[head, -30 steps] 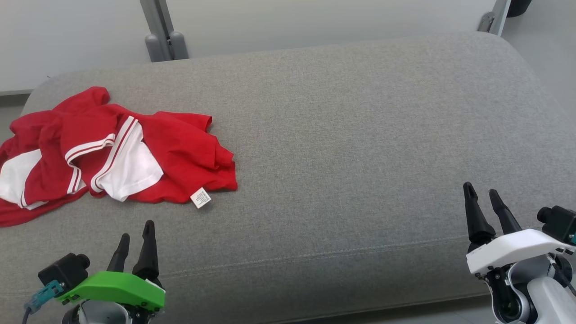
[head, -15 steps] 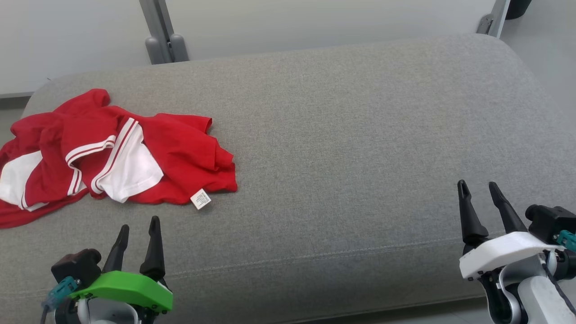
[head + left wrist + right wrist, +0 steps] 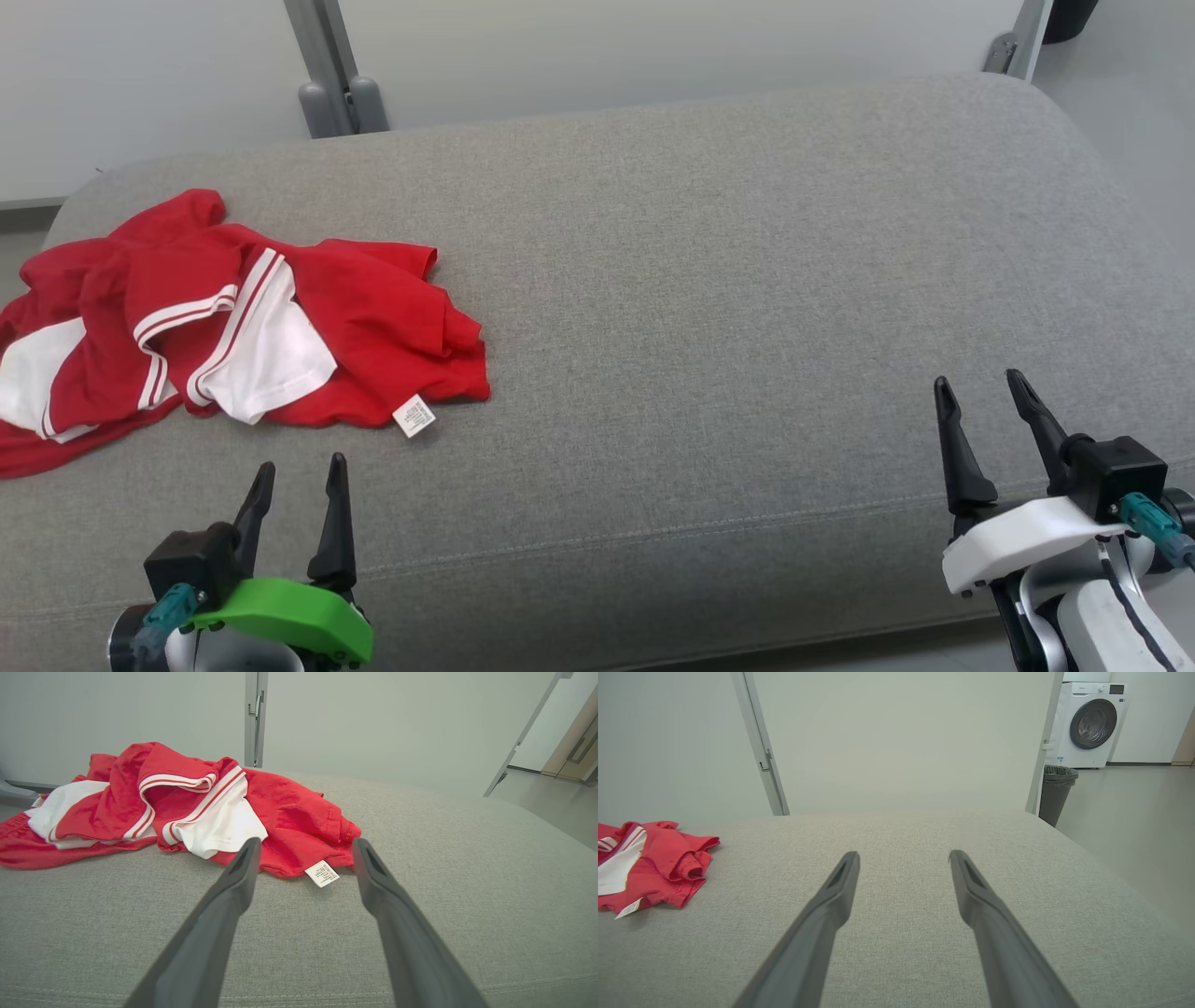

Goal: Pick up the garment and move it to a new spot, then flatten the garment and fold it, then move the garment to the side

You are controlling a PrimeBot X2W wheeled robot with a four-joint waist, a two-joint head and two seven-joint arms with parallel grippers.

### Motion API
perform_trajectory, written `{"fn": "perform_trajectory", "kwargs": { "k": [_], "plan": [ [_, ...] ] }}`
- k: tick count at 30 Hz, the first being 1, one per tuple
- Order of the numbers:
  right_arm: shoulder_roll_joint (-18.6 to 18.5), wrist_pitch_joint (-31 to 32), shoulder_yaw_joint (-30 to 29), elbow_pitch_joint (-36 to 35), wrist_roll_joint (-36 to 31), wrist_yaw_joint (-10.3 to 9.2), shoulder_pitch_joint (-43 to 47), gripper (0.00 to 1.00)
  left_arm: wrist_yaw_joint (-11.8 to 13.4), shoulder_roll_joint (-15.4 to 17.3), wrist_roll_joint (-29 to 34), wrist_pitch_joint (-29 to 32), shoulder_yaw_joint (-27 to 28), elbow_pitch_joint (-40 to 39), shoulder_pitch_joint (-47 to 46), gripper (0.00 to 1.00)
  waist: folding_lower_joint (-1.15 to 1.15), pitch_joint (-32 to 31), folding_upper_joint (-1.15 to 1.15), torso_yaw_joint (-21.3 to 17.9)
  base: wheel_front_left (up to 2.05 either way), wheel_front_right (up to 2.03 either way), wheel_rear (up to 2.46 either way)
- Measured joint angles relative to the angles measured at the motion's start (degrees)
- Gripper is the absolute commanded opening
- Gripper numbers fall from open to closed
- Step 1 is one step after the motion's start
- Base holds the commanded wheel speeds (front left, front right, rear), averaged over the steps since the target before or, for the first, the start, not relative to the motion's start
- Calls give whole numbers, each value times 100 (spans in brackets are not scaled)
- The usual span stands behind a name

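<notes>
- The grey cushion (image 3: 728,299) stretched wide across the head view: woven fabric, rounded corners, and a stitched seam (image 3: 653,534) running along its near edge.
- Behind it stood a plain, pale wall panel (image 3: 653,47).
- A slanted metal post (image 3: 319,47) rose at the far left, with two grey blocks (image 3: 341,107) at its foot.
- A second post (image 3: 1022,33) stood by the far right corner.
- In the right wrist view, a white washing machine (image 3: 1092,723) with a dark round door stood at the back.
- A dark bin (image 3: 1055,793) stood just beside that post, a liner over its rim.
- The pale floor (image 3: 1134,826) gleamed.
</notes>
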Motion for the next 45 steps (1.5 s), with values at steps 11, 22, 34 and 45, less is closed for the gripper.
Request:
{"fn": "perform_trajectory", "kwargs": {
  "k": [11,22,34,45],
  "plan": [
    [-71,-185,73,-91,-644,-94,76,100,0,-20,673,-155,-3,-4,78,100,0,-8,0,-31,0,0,0],
    [-60,-185,26,-101,-646,-93,86,100,-14,-64,730,-155,105,47,82,100,0,-4,0,-51,0,0,0],
    [2,-185,-40,-105,-646,-88,112,100,-16,-93,825,-155,167,126,86,100,0,4,0,-66,0,0,0],
    [67,-185,-78,-105,-646,-80,115,100,-62,-105,978,-155,211,142,86,100,0,24,0,-84,0,0,0]
  ]
}}
